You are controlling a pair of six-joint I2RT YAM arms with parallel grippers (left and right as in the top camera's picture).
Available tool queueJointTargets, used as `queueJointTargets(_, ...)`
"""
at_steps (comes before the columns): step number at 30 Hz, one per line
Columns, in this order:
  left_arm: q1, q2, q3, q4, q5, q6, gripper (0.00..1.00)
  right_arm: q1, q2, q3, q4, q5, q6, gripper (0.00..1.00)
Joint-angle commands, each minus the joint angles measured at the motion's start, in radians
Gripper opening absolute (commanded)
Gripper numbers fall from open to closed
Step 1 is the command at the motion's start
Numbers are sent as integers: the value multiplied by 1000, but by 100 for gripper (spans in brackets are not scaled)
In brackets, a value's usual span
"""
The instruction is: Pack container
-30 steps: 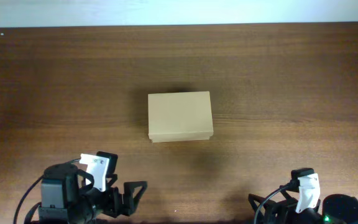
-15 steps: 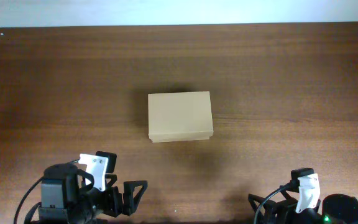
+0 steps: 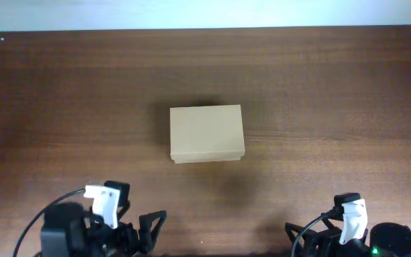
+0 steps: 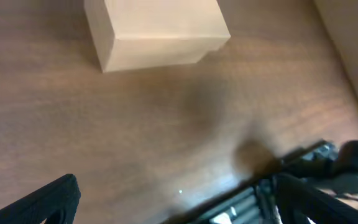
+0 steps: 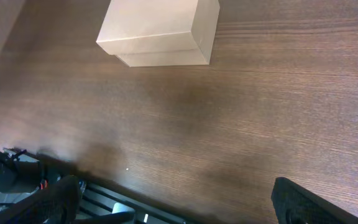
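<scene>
2 arms low at the table (image 3: 334,86) edge, left gripper (image 4: 185,208) and right gripper (image 5: 176,205) spread wide, empty, container (image 3: 206,133) apart

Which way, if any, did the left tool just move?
Yes, slightly: the left tool drew back toward the near edge, away from the unmoved tan rectangular cardboard box.

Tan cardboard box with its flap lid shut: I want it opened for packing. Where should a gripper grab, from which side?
Probably the lid's front lip, from the arms' side: on the tan cardboard box that lip overhangs the base along the near edge, hinge likely opposite.
</scene>
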Motion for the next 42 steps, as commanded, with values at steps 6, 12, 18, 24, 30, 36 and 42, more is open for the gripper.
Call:
queueJointTargets(6, -4, -188, -71, 322, -224, 240, 99, 6, -8, -5, 2, -9, -3, 99)
queueJointTargets(12, -4, -254, -249, 383, -235, 538, 99, 6, -8, -5, 2, -9, -3, 99)
queueJointTargets(18, -4, -331, -462, 521, -250, 501, 99, 6, -8, -5, 2, -9, -3, 99)
queueJointTargets(24, -4, -397, -586, 549, -249, 408, 99, 6, -8, -5, 2, -9, -3, 99)
queueJointTargets(30, -4, -397, -667, 548, -261, 323, 99, 6, -8, -5, 2, -9, -3, 99)
queueJointTargets(36, -4, -397, -665, 552, -258, 323, 99, 6, -8, -5, 2, -9, -3, 99)
queueJointTargets(42, -4, -397, -665, 552, -258, 323, 99, 6, -8, -5, 2, -9, -3, 99)
